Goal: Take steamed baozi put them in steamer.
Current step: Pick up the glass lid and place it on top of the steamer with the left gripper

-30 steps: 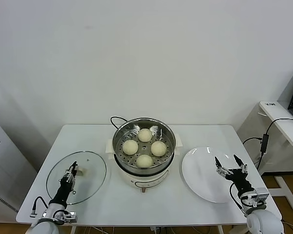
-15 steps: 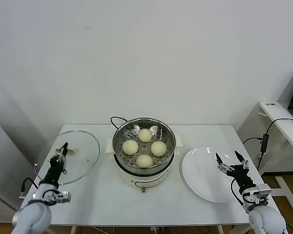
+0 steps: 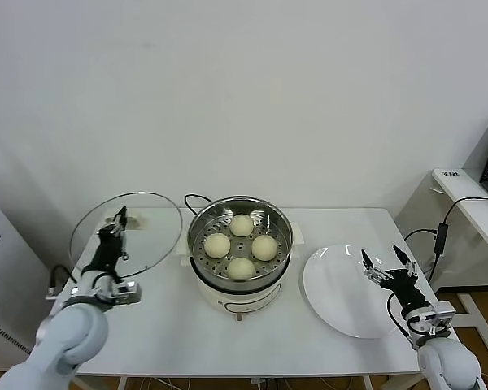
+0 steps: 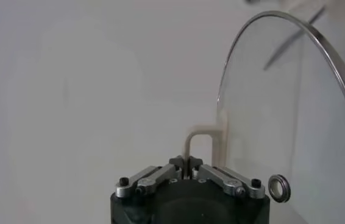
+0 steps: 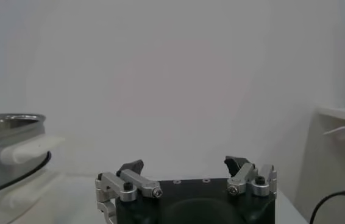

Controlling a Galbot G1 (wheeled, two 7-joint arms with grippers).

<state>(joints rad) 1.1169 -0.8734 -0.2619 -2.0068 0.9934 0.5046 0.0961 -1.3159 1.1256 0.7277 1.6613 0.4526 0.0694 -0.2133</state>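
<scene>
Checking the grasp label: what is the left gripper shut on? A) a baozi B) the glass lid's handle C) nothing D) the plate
B: the left gripper pinches the white handle of the glass lid, held up off the table left of the steamer.

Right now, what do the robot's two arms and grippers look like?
Both arms have rounded glossy white shells with loose black cables at the wrists. The left gripper and right gripper share one build: a black body, silver metal finger links with black screws, and dark fingertips.
</scene>
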